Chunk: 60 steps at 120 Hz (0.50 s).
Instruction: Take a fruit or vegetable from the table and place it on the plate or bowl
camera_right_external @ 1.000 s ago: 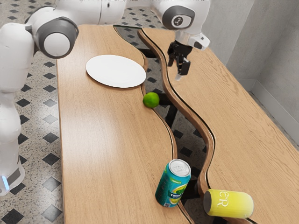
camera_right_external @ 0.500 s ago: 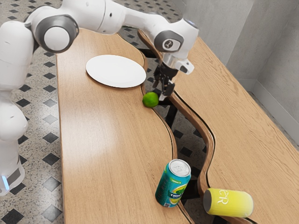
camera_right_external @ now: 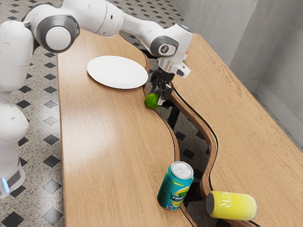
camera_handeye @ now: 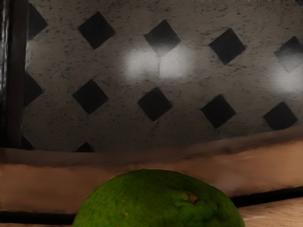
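Nearest: noted a yellow drink can [camera_right_external: 232,205] lying on its side at the close end of the second wooden counter [camera_right_external: 246,132], right by the gap between the two tops. Just beside it across that gap, saw a teal and yellow drink can [camera_right_external: 175,185] standing upright at the wavy edge of the light wooden counter [camera_right_external: 104,151].

Farther along the same wavy edge, found the small round green lime [camera_right_external: 151,100] resting on the counter, at the rim beside the gap. In the wrist view, recorded the lime [camera_handeye: 158,201] close under the hand, with the counter's edge behind it and grey floor with black diamond tiles [camera_handeye: 156,75] beyond.

Logged the black claw [camera_right_external: 158,96] low at the lime, on its side toward the exterior view's right, pointing down. Could not tell how wide the claw stood, nor whether it touched the fruit.

Beyond that, saw the flat round white plate [camera_right_external: 117,72] on the same counter, apart from the lime. Farthest, traced the white robot arm [camera_right_external: 109,19] reaching in from the exterior view's upper left.
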Tool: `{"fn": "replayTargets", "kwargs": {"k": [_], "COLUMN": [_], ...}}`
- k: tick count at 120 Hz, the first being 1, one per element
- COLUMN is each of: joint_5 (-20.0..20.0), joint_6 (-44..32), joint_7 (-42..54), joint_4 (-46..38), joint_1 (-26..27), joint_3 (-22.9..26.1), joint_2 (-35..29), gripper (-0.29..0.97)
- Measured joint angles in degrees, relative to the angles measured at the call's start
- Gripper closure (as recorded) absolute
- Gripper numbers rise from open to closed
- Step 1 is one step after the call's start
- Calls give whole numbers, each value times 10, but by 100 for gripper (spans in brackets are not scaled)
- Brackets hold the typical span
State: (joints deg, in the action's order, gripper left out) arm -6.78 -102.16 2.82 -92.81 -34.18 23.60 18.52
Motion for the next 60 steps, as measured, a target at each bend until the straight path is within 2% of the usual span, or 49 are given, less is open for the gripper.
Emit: {"fn": "replayTargets", "kwargs": {"k": [34,51,60], "joint_5": [11,11,8], "joint_6": [-22,-33,-35], "joint_7": [3,3,3], "joint_4": [-28,-27,-27], "joint_1": [-2,0,1], "joint_3": [0,-1,-1], "joint_2": [12,7,-5], "gripper": [1,28,34]}}
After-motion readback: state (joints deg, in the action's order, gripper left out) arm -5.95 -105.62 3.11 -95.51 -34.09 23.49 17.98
